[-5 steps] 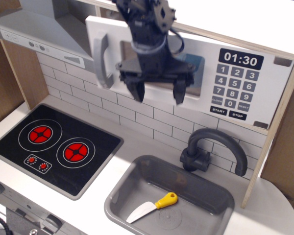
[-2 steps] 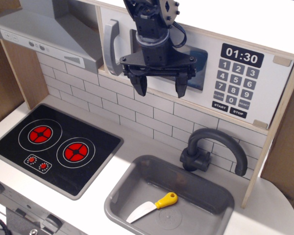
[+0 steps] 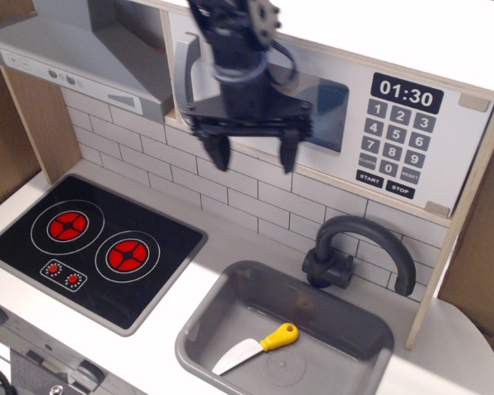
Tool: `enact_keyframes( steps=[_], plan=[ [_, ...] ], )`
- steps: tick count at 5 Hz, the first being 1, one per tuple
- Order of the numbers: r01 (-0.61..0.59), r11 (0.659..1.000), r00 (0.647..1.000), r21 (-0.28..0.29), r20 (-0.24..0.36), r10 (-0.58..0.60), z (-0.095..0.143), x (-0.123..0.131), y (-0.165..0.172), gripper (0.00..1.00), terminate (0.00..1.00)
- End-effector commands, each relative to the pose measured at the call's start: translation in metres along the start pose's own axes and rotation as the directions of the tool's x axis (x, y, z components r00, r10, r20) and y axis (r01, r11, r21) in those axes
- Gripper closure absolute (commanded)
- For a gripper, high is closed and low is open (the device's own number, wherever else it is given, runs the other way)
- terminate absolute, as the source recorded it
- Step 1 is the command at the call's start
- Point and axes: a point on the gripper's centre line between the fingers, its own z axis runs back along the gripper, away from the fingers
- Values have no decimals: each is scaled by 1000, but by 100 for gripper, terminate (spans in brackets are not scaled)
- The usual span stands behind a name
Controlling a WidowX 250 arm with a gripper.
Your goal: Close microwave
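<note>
Observation.image view shows the black two-fingered gripper (image 3: 249,154) hanging with its fingers spread apart and grasping nothing, in front of the lower edge of the pale wooden toy microwave (image 3: 346,107) with its white door. That door lies flush against the box, its grey vertical bar handle (image 3: 184,70) at the left, just beside the arm. Right of the clear window sit a black clock display (image 3: 406,95) and grey keypad. Below, a dark curved faucet (image 3: 358,251) stands behind a grey sink (image 3: 230,317) holding a yellow-handled knife (image 3: 259,346). A black two-burner cooktop (image 3: 95,247) lies at left.
</note>
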Motion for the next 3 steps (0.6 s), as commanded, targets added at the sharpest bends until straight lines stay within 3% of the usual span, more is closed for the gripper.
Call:
enact_keyframes(
  steps=[1, 2, 3],
  plan=[
    [-48, 991, 994, 128, -90, 60, 27, -21, 21, 0, 0],
    [-48, 991, 994, 128, -90, 60, 27, -21, 21, 0, 0],
    [-48, 991, 994, 128, -90, 60, 27, -21, 21, 0, 100]
  ],
)
